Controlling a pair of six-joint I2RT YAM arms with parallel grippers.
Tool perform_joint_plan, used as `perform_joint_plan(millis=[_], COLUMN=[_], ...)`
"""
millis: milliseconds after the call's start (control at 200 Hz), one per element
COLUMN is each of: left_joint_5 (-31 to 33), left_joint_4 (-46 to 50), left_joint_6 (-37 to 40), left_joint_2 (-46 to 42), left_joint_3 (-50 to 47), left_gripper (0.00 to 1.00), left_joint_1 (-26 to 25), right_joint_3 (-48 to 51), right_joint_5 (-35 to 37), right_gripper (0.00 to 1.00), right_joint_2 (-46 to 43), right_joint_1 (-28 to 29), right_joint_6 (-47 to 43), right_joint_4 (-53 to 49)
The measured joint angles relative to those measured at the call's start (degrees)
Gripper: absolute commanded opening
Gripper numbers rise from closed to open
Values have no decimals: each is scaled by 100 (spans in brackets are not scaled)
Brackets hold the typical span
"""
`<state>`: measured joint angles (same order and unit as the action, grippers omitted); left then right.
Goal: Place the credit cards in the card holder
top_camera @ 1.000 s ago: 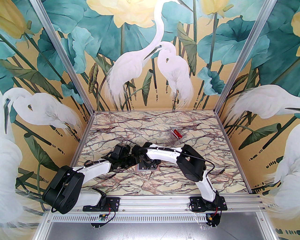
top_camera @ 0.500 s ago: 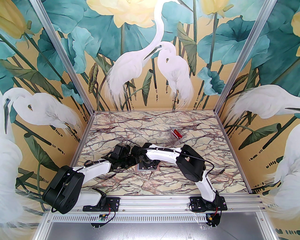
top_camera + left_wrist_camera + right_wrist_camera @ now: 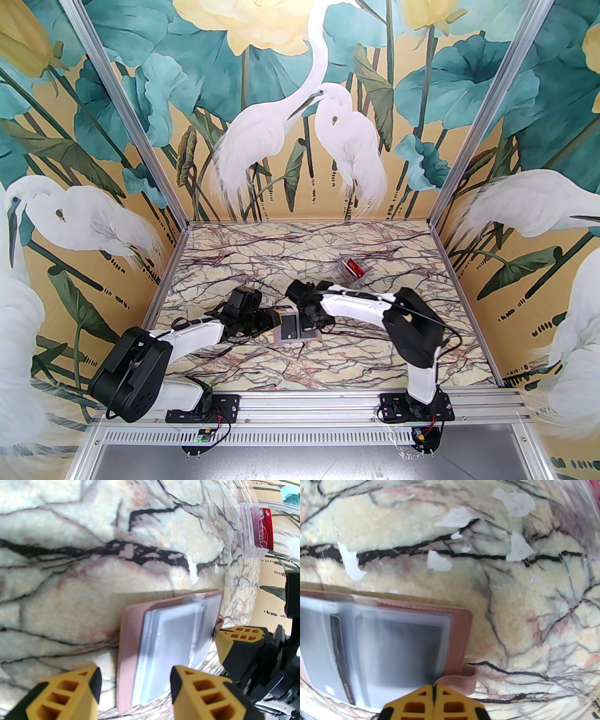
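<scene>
- The left fingers (image 3: pixel 271 320) hang spread at the left end of the holder (image 3: pixel 124 648), low over the worktop (image 3: pixel 70 562), and grip nothing. In the left wrist view the holder's near end lies in the gap between them. This open straddle looks like a way to steady that leaf or stop it sliding, not a grasp.
- The holder lies open and flat between the two arms with its pale sleeves (image 3: pixel 178 632) facing up. That keeps the pockets open to a card coming from above and puts them within reach of both arms.
- The right fingers (image 3: pixel 434 698) are pressed together, and nothing shows between them. Their tip sits at the holder's right edge, just beside the snap tab (image 3: pixel 464 676). I cannot tell whether it touches the sleeve. A closed tip here probably serves to pin the leaf down or nudge a card home.
- A black card (image 3: pixel 343 658) shows as a gold-lettered edge near the spine, tucked among the sleeves. A dark rectangle behind the frosted right sleeve is probably another card. The black ones seem to be housed already.
- Farther back on the right, well apart from the holder, stands the clear box (image 3: pixel 245 534) with the red card (image 3: pixel 266 529) tilted inside it. Propped like that, the card offers an edge to pinch. It appears to be the one not yet put away.
</scene>
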<state>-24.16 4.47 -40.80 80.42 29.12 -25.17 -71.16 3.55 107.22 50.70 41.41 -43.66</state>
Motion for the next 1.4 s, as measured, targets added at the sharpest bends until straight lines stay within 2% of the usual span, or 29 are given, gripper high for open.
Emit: perform_joint_plan(millis=[250, 495, 940, 1400], left_joint_5=[-160, -396, -1025, -1069], left_joint_4=[-372, -767, -1613, -1838], left_joint_6=[-144, -168, -479, -586], left_joint_2=[240, 424, 269, 999], left_joint_3=[39, 85, 229, 1060], left_gripper=[49, 46, 44, 43], left_joint_1=[-96, -415, -481, -1211], right_joint_3=[562, 782, 1303, 1902], right_joint_5=[-680, -1010, -1572, -1805], right_gripper=[0, 0, 0, 0], right_joint_2=[-291, -317, -542, -1803], right_joint_1=[-365, -494, -787, -1554], right_joint_6=[81, 103, 278, 330], right_joint_4=[839, 1309, 1978, 1991])
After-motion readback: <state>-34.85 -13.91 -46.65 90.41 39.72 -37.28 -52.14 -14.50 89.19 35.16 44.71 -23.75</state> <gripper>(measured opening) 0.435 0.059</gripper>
